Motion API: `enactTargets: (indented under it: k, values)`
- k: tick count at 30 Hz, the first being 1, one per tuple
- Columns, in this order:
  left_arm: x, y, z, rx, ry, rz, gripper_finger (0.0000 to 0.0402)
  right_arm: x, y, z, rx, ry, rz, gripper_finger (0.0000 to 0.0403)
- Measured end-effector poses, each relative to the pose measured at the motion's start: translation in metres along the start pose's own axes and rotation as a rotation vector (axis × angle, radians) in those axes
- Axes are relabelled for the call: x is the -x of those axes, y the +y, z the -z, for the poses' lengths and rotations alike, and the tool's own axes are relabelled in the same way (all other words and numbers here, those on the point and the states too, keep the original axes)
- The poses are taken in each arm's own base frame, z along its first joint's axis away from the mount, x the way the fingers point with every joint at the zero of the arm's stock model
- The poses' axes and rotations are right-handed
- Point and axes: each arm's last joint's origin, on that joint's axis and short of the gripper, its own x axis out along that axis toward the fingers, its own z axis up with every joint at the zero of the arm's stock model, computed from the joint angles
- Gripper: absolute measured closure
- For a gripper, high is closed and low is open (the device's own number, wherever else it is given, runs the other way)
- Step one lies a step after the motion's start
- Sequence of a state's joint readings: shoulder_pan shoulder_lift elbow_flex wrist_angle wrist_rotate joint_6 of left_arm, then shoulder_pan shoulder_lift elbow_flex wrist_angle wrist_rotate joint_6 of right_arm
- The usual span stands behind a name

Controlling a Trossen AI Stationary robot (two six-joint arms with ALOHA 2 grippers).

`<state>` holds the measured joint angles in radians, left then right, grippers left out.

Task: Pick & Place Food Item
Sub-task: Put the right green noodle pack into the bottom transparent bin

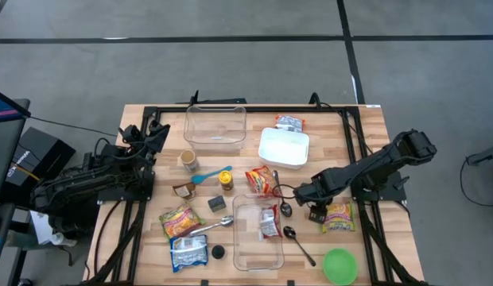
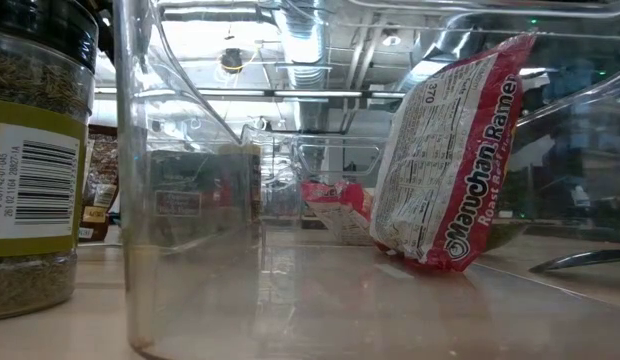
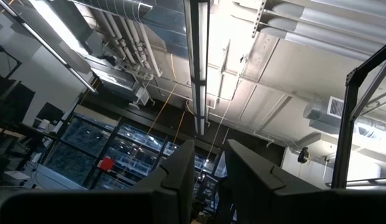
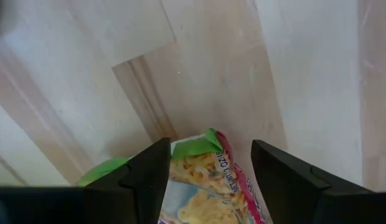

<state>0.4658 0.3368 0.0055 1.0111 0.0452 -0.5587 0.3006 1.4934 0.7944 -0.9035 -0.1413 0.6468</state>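
At the far left of the counter (image 1: pixel 366 119) the left tool (image 1: pixel 155 131) is parked well away from every food item; in its own wrist view its fingers (image 3: pixel 180 171) point up at the ceiling with only a narrow slot between them, and nothing is seen held there. Toward the middle, a clear container (image 1: pixel 257 230) lies beside the working tool, on the side away from its arm, with one ramen packet (image 1: pixel 269 221) already lying inside it; in the low view that packet leans against the container's wall. The step in hand is judged to be the pick. The right tool (image 1: pixel 318 208) is placed directly over a green-edged noodle packet (image 1: pixel 339 218) that lies flat on the counter, partly under the tool and partly stretching back beneath its arm. In the right wrist view the two fingers (image 4: pixel 149 171) are spread wide apart, the packet's green and red end (image 4: pixel 202 168) is framed in the gap between them, and no contact with either finger can be made out; whether the fingertips already touch the wrapper cannot be told. Nothing is carried yet. The next move is judged to call for a straight descent until the fingers straddle the packet's edge, then a firm closing on the thin wrapper, which is likely to crumple or slip, before it is lifted and carried sideways to the clear container.
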Motion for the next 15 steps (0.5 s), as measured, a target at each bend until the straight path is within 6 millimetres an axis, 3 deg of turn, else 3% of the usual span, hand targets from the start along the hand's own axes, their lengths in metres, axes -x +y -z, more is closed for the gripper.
enactTargets:
  k: [6,15]
  values:
    - [0.0,0.0,0.0001,0.0,0.001,0.0,0.0317,0.0,-0.0003,0.001,-0.007,0.015,-0.003,0.0205]
    - [0.0,0.0,0.0,0.0,0.0,0.0,0.0317,0.0,-0.0001,0.0009,-0.009,0.015,-0.007,0.0288]
